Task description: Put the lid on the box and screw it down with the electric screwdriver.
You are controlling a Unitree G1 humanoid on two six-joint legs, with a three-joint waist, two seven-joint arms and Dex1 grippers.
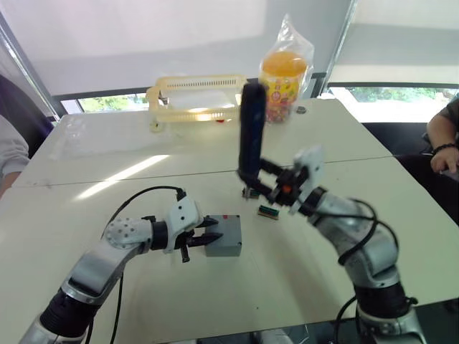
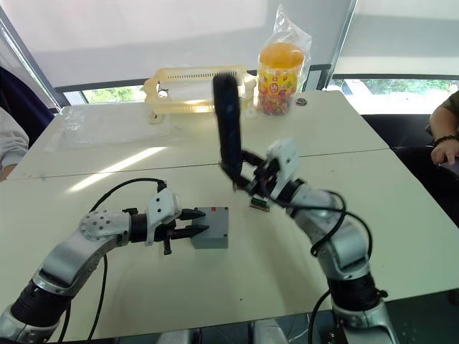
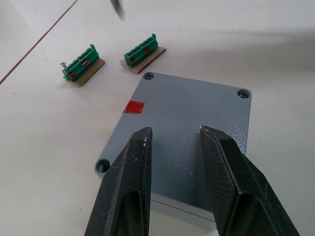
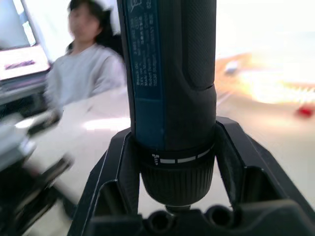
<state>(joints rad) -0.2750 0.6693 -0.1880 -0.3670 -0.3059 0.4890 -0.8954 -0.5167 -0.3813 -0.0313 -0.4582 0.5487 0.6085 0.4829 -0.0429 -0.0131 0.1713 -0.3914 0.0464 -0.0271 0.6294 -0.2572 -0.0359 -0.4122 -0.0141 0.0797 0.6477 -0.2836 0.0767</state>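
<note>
White surface [image 1: 301,287] is seen running back to bright windows, with a seam across its middle. At the far left edge a person's sleeve [image 1: 10,154] is seen. Further back, a pale yellow basket [image 1: 193,97] and a bagged orange-lidded jar [image 1: 284,77] are set near the far edge.

Left of centre, the left pincer [image 1: 208,239] is held at the box [image 1: 224,236], its fingers [image 3: 129,182] slightly spread over the lid [image 3: 187,128], which is laid on the box. In the left wrist view a red mark, three corner screw holes and two green blocks [image 3: 113,59] just beyond the box are shown; from the head, only one block [image 1: 268,211] is made out clearly.

Right of the box, the screwdriver [image 1: 252,132] is held upright above the surface, pinched near its lower end by the right pincer [image 1: 269,188]. In the right wrist view a blurred seated person [image 4: 86,69] is seen behind it. At the far right edge, another person's forearm [image 1: 441,140] is seen.
</note>
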